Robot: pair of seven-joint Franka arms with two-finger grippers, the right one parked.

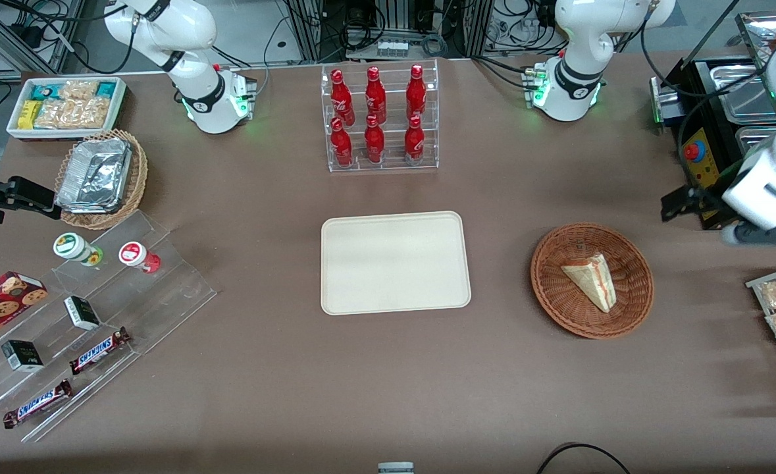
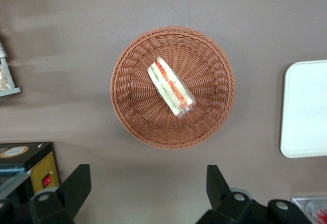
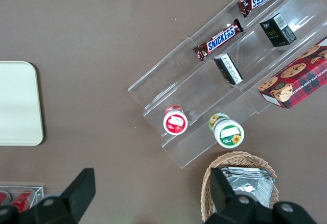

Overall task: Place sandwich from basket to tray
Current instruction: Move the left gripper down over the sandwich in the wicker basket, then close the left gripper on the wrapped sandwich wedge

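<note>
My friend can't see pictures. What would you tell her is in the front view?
A sandwich lies in a round wicker basket on a brown table, with a cream tray beside it holding nothing. The open gripper hangs above the table, over the basket; red bottles stand farther from the camera.

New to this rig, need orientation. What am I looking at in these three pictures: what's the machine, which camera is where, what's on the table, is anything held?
Two white robot arms are bolted to a brown table; only one works here. The front view looks at the whole table. The other two views come from cameras on each arm's wrist, looking down past the black fingers.

The working arm's gripper hangs above the table, over the basket. It is open and holds nothing. The sandwich lies in the basket. The tray sits mid-table with nothing on it.

Also there: a rack of red bottles, and at the parked arm's end a clear stand with Snickers bars and a wicker basket of foil containers.
</note>
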